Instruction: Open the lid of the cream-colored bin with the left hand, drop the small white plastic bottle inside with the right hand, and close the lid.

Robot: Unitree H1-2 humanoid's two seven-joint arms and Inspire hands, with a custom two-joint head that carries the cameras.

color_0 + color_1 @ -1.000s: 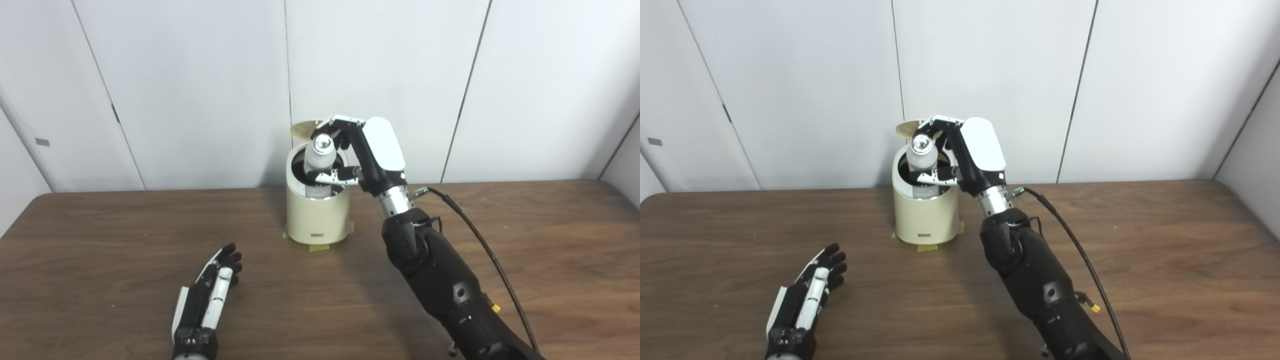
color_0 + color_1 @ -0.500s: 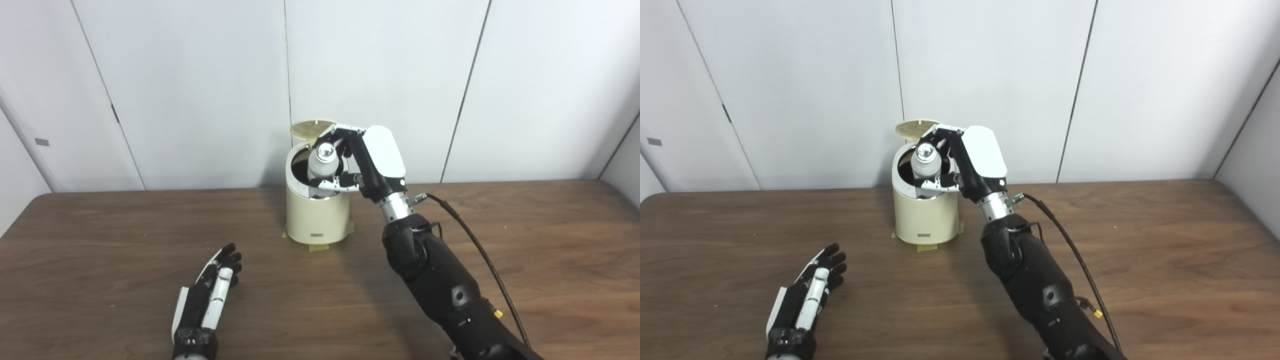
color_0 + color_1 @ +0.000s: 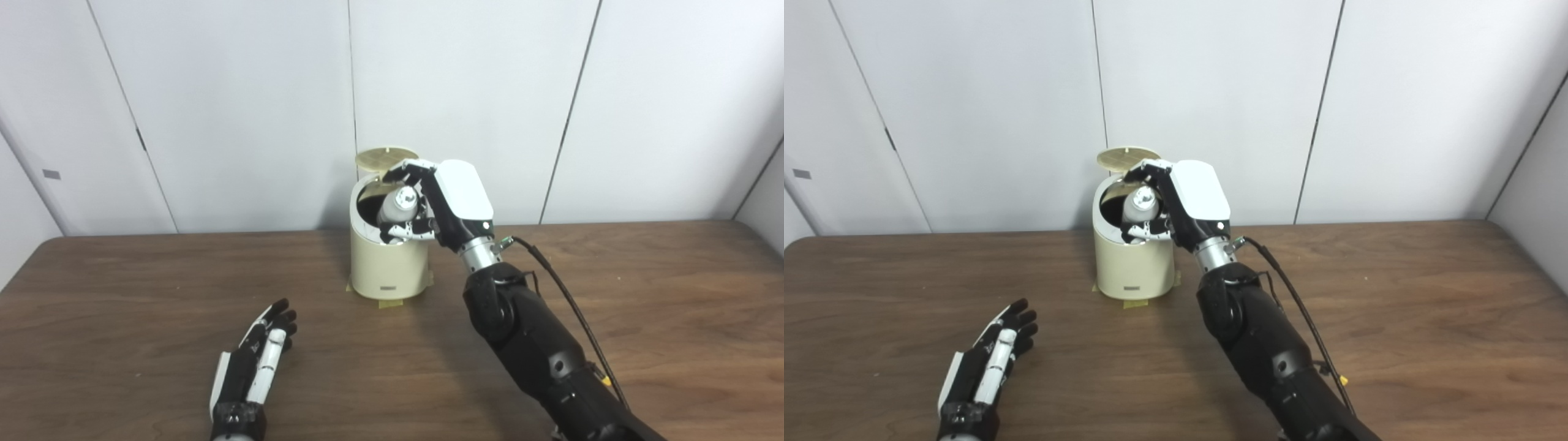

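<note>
Brown wood-grain desk (image 3: 122,282) across the whole lower half of the frame. Carries one cream-colored bin (image 3: 387,269) at centre, against the back wall, with tape tabs at its foot.

Black right arm up from the lower right corner, slanting to the bin's mouth. Ends in the right hand (image 3: 450,202), white back plate toward the camera, just right of and above the rim.

Left hand (image 3: 254,361) on edge at lower left, well apart from the bin. Holds nothing, fingers straight and close together, pointing up-frame toward the bin.

Lid (image 3: 386,157) tipped up and back behind the opening, upper centre. Leaves the mouth clear.

Small white plastic bottle (image 3: 398,207) in the right hand's grasp, already partly down inside the dark opening. Leans with its cap end up and to the right, base down and to the left, long axis tilted off vertical. Right hand's fingers (image 3: 409,231) curled round it, upper ones over the cap side, lower ones under the body at rim level.

Judged step in hand: the drop. Turns on one relation: bottle directly over the bin's hollow, base below the rim line, fingers on its right side. Calls only for spreading those fingers, then drawing the hand out to the right. Possible snag: tilted bottle catching on the near rim. For closing the lid, right hand far nearer, though assigned to neither by name.
</note>
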